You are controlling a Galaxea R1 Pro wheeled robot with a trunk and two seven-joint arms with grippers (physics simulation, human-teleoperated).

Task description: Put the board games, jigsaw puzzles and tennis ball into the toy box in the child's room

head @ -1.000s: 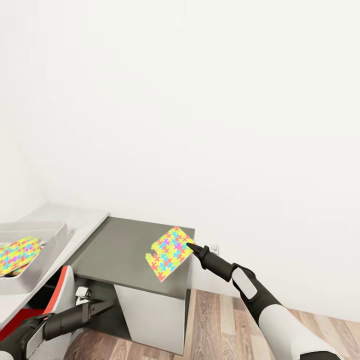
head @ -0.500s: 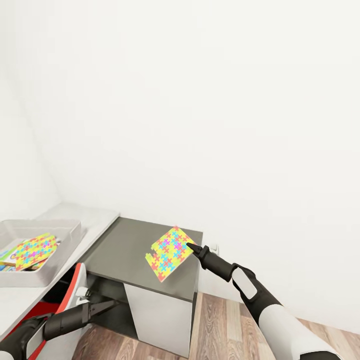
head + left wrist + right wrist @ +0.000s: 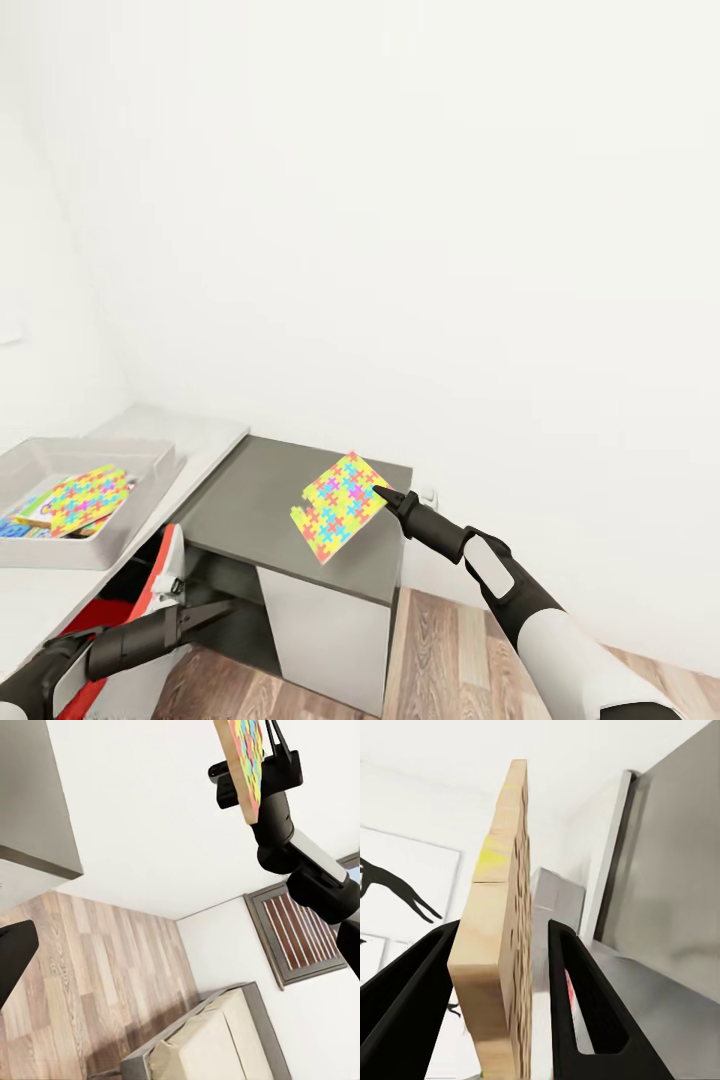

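Observation:
My right gripper (image 3: pixel 379 490) is shut on the edge of a jigsaw puzzle (image 3: pixel 338 506), held tilted in the air above the dark grey cabinet part of the table (image 3: pixel 250 490). In the right wrist view both black fingers clamp the wooden puzzle board (image 3: pixel 499 945) edge-on. The toy box (image 3: pixel 150 478) rests on the pale desk top at the left; a second jigsaw puzzle (image 3: pixel 88 497) lies in it over a blue board game (image 3: pixel 18 527). My left gripper (image 3: pixel 226 605) hangs low in front of the desk, open and holding nothing.
A red and white chair (image 3: pixel 165 575) is tucked under the desk beside my left arm. White walls close in behind the table. Wood-plank floor (image 3: pixel 450 650) lies to the right of the cabinet. The bed (image 3: pixel 217 1039) and a dark-framed window (image 3: pixel 296 937) lie behind.
The whole view has shifted, so the desk and toy box now sit further right in the picture. Both arms keep their pose, the right one still gripping the puzzle.

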